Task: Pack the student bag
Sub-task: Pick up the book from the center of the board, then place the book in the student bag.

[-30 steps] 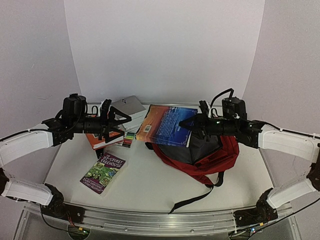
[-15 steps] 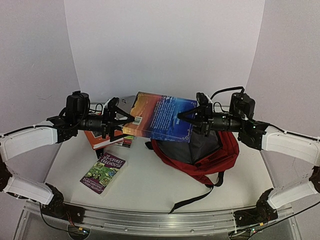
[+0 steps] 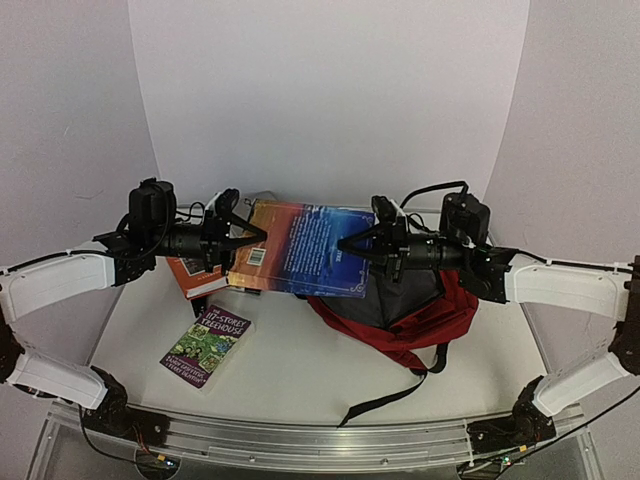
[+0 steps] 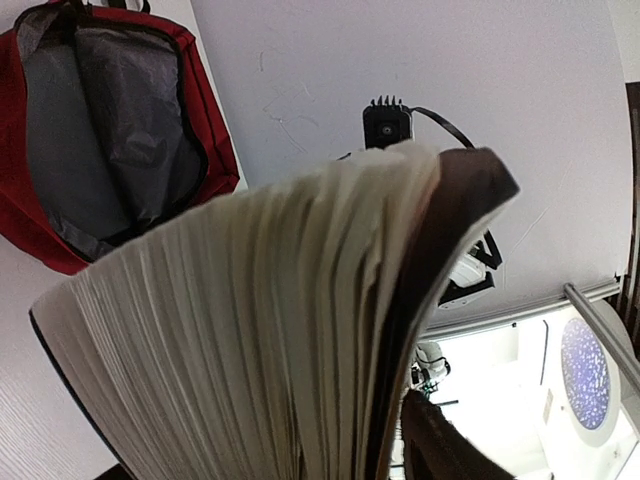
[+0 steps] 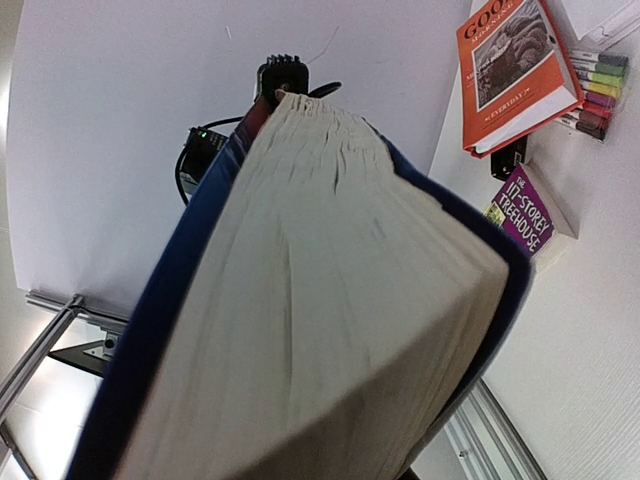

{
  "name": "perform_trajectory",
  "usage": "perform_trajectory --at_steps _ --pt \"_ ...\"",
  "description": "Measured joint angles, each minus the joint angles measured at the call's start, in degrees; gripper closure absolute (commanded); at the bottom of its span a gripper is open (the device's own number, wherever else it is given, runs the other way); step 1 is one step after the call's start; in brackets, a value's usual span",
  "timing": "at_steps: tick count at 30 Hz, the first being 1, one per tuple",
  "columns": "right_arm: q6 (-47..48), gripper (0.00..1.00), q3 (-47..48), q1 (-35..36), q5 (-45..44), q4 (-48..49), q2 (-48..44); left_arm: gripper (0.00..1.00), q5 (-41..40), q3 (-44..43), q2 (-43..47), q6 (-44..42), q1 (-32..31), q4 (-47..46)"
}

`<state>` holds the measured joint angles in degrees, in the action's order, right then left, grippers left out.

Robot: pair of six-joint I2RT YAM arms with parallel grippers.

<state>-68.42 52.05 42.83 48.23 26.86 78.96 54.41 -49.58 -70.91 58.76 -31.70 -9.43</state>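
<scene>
Right gripper (image 3: 352, 243) is clamping book (image 3: 300, 260) by one edge, holding it airborne. Left gripper (image 3: 240, 238) is straddling the opposite edge, jaws part-open; can't tell if gripping. Open bag (image 3: 430, 325) is lying below right gripper.

We look along a thick book (image 4: 250, 340), cream pages fanned across our view, dark cover at right, beyond it upper left the student bag (image 4: 110, 130), red, gaping open, grey lining showing, on a white table (image 4: 25, 425)
</scene>
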Motion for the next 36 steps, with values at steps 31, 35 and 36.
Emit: perform_trajectory --at_steps 31,35,36 --pt "34.18 0.24 16.19 -1.07 -44.73 -45.69 7.41 1.0 -20.14 9.14 5.43 0.27 3.41 16.62" --pt "38.78 0.4 18.3 -1.07 -50.26 -50.97 13.84 1.0 -21.04 9.16 5.96 0.27 4.41 17.03" --pt "39.53 0.43 19.23 -1.07 -51.39 -52.06 15.75 1.0 -21.24 9.16 6.07 0.27 4.51 17.03"
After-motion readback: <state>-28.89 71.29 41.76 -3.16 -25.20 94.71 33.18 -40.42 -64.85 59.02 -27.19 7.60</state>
